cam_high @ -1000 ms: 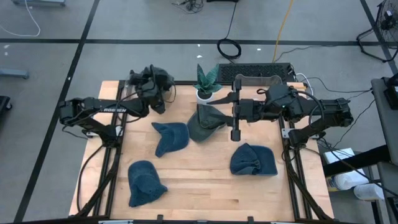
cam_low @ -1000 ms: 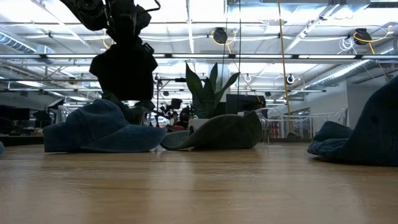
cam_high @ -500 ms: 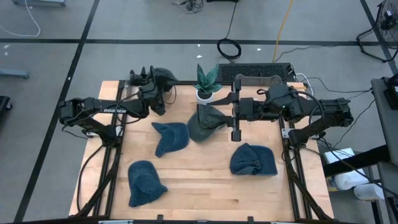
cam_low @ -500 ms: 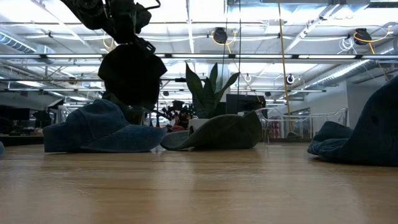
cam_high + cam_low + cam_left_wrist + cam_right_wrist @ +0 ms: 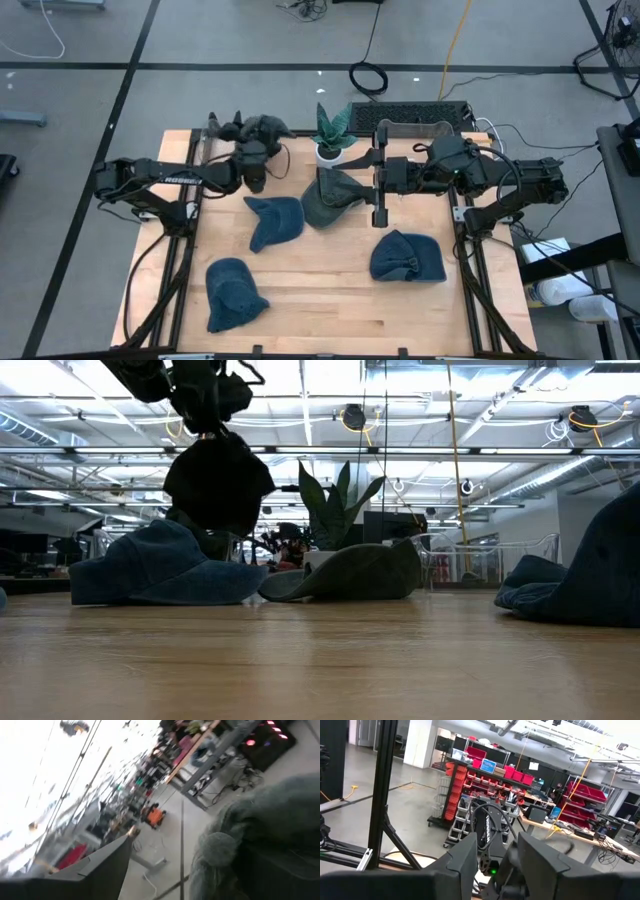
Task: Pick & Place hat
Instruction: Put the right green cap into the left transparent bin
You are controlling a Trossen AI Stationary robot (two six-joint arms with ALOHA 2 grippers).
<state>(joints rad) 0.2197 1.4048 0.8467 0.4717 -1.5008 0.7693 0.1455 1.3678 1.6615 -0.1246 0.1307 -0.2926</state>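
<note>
**Dark hat in the air at the back left of the surface**

Over the back left part of the surface (image 5: 320, 310): the left end effector (image 5: 250, 152), with the dark hat (image 5: 263, 127) bunched just beyond it, near the back edge. From table height, seen high up, the left end effector (image 5: 205, 390), and right beneath it the dark hat (image 5: 218, 480), clear of the wood and touching nothing below. In the left wrist view, close against the camera, grey-looking fabric of the dark hat (image 5: 265, 825). Spread wide; contact with the cloth hidden by the hat itself.

Near the middle, toward the back, level over the surface: the right end effector (image 5: 376, 188), above the edge of the olive hat (image 5: 330, 197). Parted by a moderate gap, with nothing between and nothing touched, as seen in the right wrist view (image 5: 492, 865).

Lying flat on the wood: three blue hats, one beside the olive hat (image 5: 275, 220), one at the front left (image 5: 235, 293), one on the right (image 5: 408, 257). At the back, between the two arms, a potted plant (image 5: 333, 135); behind it, off the wood, a keyboard (image 5: 425, 115).

Writing: white lettering along the left arm (image 5: 180, 178), too small to read with certainty. On the red bins (image 5: 515, 772) across the room, no legible labels.
</note>
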